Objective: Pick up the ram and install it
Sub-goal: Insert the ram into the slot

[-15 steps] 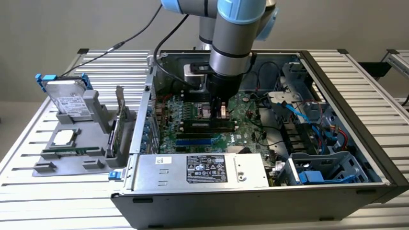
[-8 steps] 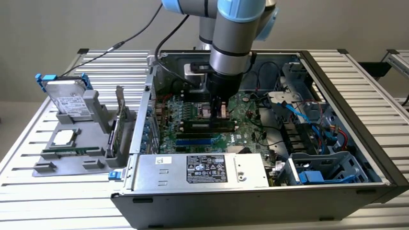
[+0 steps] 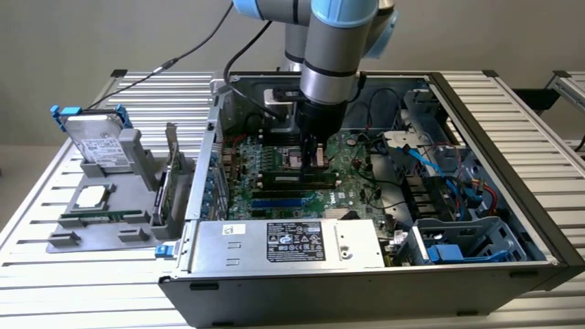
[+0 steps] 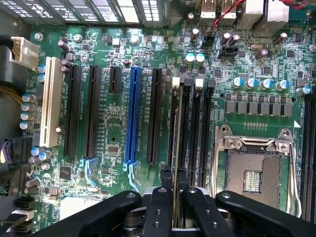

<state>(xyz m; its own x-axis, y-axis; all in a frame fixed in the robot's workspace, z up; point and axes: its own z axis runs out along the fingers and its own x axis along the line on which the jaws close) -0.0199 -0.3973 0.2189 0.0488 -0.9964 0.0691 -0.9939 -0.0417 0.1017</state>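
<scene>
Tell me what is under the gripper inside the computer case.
Under the gripper the ram stands edge-on over the black memory slots on the motherboard. Its lower edge and the slot beneath it are covered, so seating cannot be judged.

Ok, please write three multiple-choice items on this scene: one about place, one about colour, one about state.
1. Relative to the computer case, the end effector is: A beside it; B inside it, over the motherboard; C under it.
2. The long slot among the black ones is: A red; B blue; C yellow.
3. The CPU socket is: A bare; B under a cooler; C covered by cables.
Key: 1 B, it grips the ram above the memory slots; 2 B, plainly blue; 3 A, its contacts show.
</scene>
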